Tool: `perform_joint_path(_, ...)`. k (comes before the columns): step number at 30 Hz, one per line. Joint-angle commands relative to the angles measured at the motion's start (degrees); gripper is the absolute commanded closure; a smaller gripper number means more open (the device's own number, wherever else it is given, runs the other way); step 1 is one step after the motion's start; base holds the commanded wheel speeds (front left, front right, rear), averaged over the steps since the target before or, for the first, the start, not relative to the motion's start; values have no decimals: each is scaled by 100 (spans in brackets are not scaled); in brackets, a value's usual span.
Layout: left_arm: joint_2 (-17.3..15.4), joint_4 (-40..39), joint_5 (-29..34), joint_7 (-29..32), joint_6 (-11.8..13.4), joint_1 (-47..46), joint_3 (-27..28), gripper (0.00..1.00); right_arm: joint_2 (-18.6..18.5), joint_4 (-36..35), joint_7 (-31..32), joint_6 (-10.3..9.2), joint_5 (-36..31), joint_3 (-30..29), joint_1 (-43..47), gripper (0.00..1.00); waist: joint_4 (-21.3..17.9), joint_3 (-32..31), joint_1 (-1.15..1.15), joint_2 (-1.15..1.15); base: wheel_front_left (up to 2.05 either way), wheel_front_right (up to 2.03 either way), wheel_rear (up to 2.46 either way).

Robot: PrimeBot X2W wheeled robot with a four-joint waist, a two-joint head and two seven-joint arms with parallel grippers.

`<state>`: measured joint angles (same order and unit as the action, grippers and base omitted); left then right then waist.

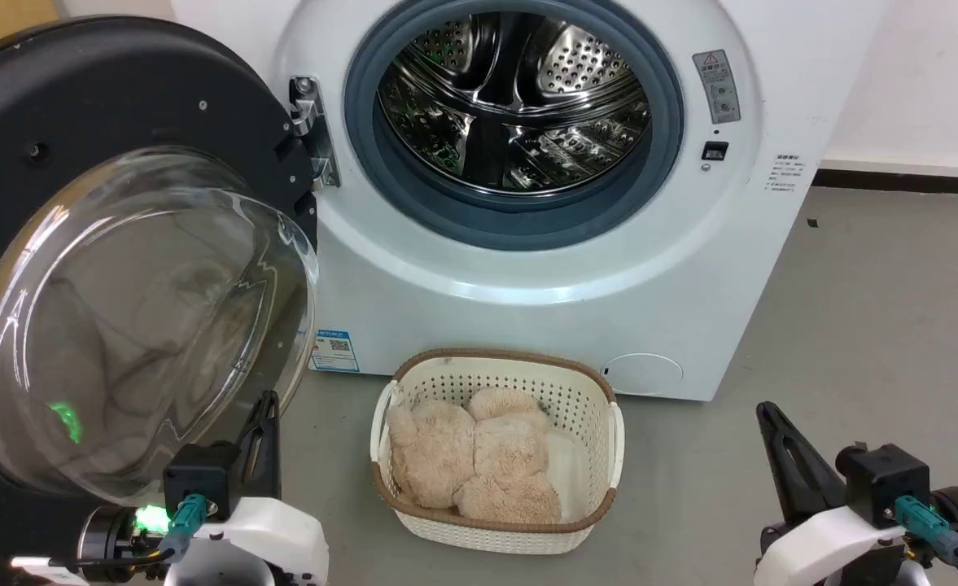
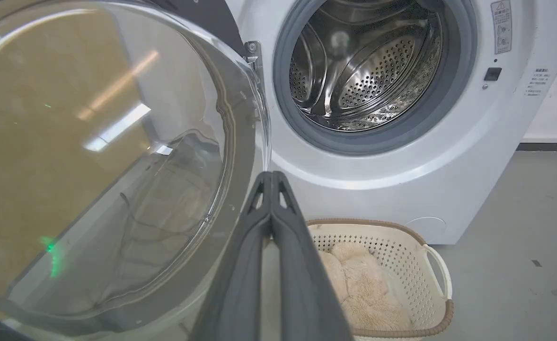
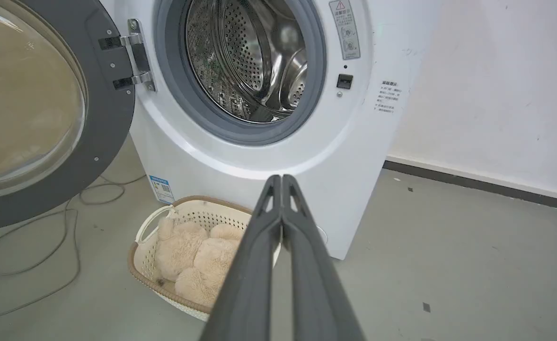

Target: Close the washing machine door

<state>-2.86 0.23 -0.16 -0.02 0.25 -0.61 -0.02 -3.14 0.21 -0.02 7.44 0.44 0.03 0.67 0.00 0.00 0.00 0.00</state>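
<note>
The white washing machine (image 1: 527,268) stands ahead with its steel drum (image 1: 511,98) exposed. Its round black washing machine door (image 1: 120,98) hangs wide open at the left on a metal hinge (image 1: 312,130), its glass bowl window (image 1: 137,325) bulging toward me. My left gripper (image 1: 265,400) is shut at the lower left, right beside the lower edge of the glass bowl; whether it touches I cannot tell. In the left wrist view its fingers (image 2: 271,176) press together beside the door (image 2: 117,156). My right gripper (image 1: 765,409) is shut at the lower right, holding nothing, far from the door (image 3: 46,113).
A cream laundry basket (image 1: 609,431) holding a beige plush toy (image 1: 470,460) sits on the grey floor in front of the machine, between my arms. A loose cable (image 3: 32,237) lies on the floor under the open door. A white wall (image 3: 496,94) stands to the right.
</note>
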Motion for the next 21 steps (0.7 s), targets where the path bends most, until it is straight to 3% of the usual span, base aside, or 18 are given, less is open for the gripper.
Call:
perform_joint_path(1,-1,-23,16,2,-25,61,2,100,26,-21,2,5,-44,-3,-67,100,0,0,0,0,0,0,0)
perform_joint_path(21,-1,-23,16,2,-25,61,2,100,26,-21,2,5,-44,-3,-67,100,0,0,0,0,0,0,0)
